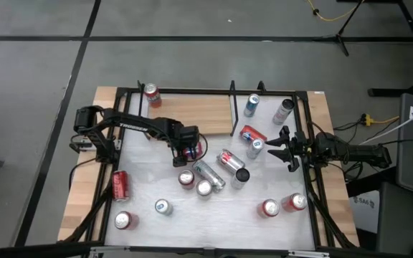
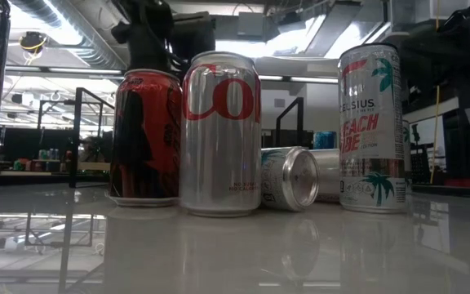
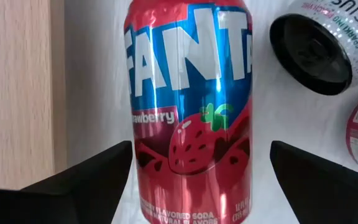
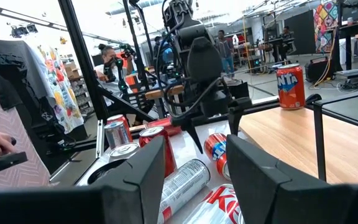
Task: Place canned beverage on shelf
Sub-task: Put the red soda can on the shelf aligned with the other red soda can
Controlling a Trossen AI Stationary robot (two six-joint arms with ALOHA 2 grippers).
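A red strawberry Fanta can (image 3: pixel 188 112) lies on its side on the white tabletop, just beside the near edge of the wooden shelf (image 1: pixel 192 111). My left gripper (image 1: pixel 190 148) points down over it, open, with one finger on either side of the can's body (image 3: pixel 188 186); it also shows in the right wrist view (image 4: pixel 211 121). I cannot tell whether a finger touches the can. An orange Fanta can (image 1: pixel 151 93) stands on the shelf's far left corner. My right gripper (image 1: pixel 282 147) is open and empty at the table's right edge.
Several cans stand or lie near the left gripper: a lying silver can (image 1: pixel 210 172), a Celsius can (image 3: pixel 319 43), red cans (image 1: pixel 186 178) (image 1: pixel 253 134). Others stand along the near edge (image 1: pixel 163 207) (image 1: pixel 268 208). Black rails (image 1: pixel 233 107) edge the shelf. People (image 4: pixel 114 62) stand beyond the table.
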